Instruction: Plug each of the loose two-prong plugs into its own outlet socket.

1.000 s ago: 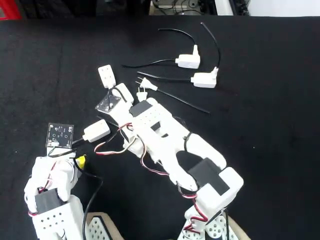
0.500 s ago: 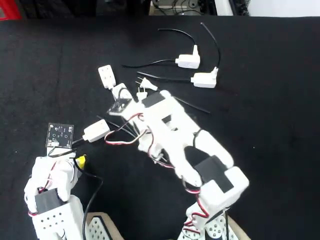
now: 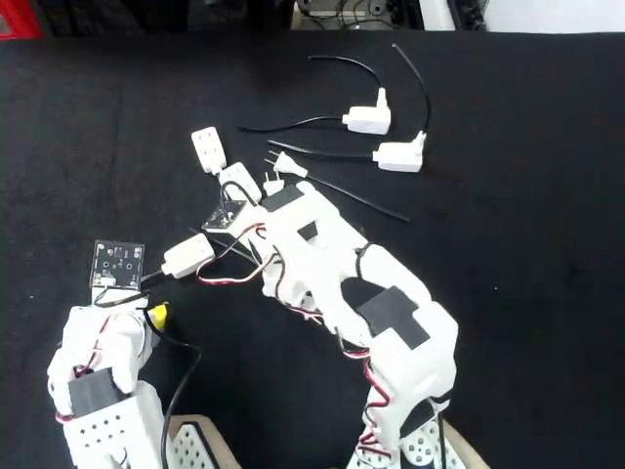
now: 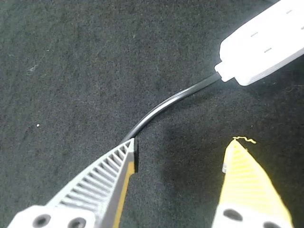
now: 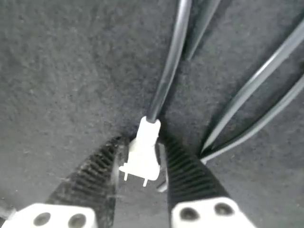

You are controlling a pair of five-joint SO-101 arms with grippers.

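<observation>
My right gripper (image 5: 141, 142) is shut on a small white two-prong plug (image 5: 142, 159), whose prongs point back at the wrist and whose black cable (image 5: 166, 80) runs away from it. From above, the right gripper (image 3: 262, 188) sits mid-table by that plug (image 3: 274, 183), with a second loose plug (image 3: 282, 161) just behind. My left gripper (image 4: 183, 141) is open over the cloth near the front left (image 3: 148, 305). A black cable (image 4: 166, 107) passes one of its fingertips and leads to a white outlet socket (image 4: 261, 47) (image 3: 188, 256).
Another white socket (image 3: 208, 148) lies just beyond the right gripper. Two more sockets (image 3: 368, 119) (image 3: 400, 154) with black cables lie farther back right. Several cables (image 5: 247, 99) cross the black cloth (image 3: 508, 264) close to the held plug.
The right arm shifted its wrist slightly toward the front, low over the plug, its elbow shifting left. The left arm has not moved.
</observation>
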